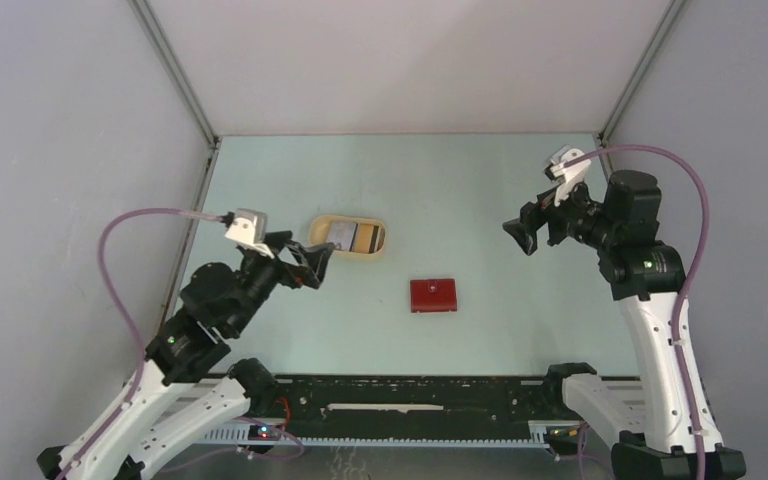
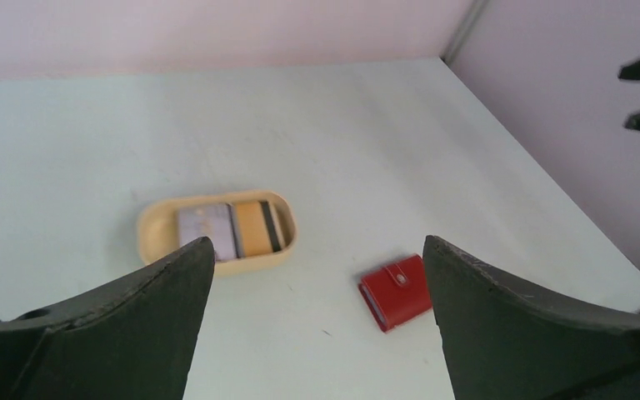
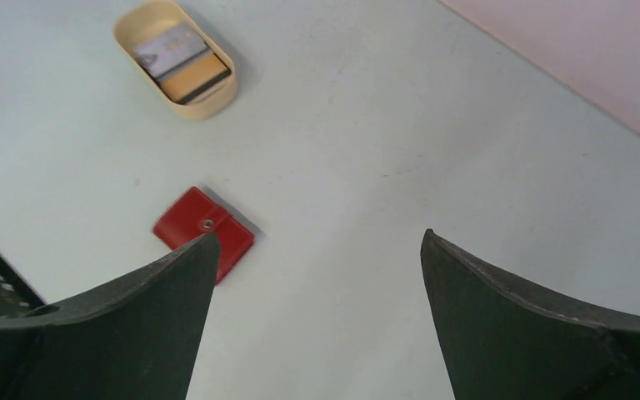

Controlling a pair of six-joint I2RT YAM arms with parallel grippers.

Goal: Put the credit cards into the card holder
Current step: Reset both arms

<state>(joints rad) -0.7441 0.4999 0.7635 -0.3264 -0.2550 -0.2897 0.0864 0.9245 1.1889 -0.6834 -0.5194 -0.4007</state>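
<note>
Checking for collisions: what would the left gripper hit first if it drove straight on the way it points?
Probably a wall of the workspace, well above the tan oval dish and the small red card holder. Depth is unclear, so the left gripper might graze the right arm first.

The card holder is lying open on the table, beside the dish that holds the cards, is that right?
Not quite. The card holder is closed, its snap flap fastened, as the right wrist view shows. The rest holds: it lies on the table, beside the dish that holds the cards.
</note>
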